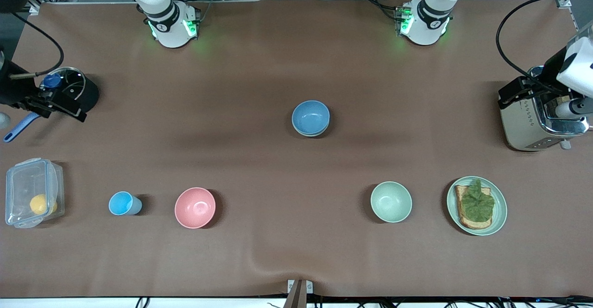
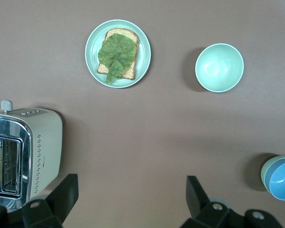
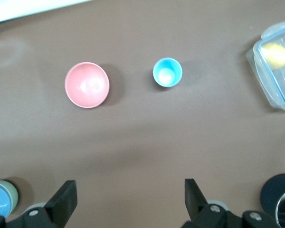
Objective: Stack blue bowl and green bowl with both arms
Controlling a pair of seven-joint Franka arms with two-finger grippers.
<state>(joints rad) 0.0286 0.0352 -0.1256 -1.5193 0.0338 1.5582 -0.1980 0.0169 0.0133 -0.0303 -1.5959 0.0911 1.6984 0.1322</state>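
Blue bowl [image 1: 311, 116] nested in green bowl [image 1: 309, 133]

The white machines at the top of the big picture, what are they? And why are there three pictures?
They are two robot arms bolted to a brown table. The big picture comes from a camera high up, facing them. The two smaller pictures come from cameras on the arms' wrists, looking down past each arm's grabbing tool.

The left tool is open over the toaster. The right tool is open over a black pot. Neither holds anything, and both arms are moving.

In the middle, the blue bowl sits inside the green bowl, so they are stacked. Nearer the camera are a clear box with something yellow in it, a small blue cup, a pink bowl, a pale mint bowl and a plate of toast with a leaf on top.
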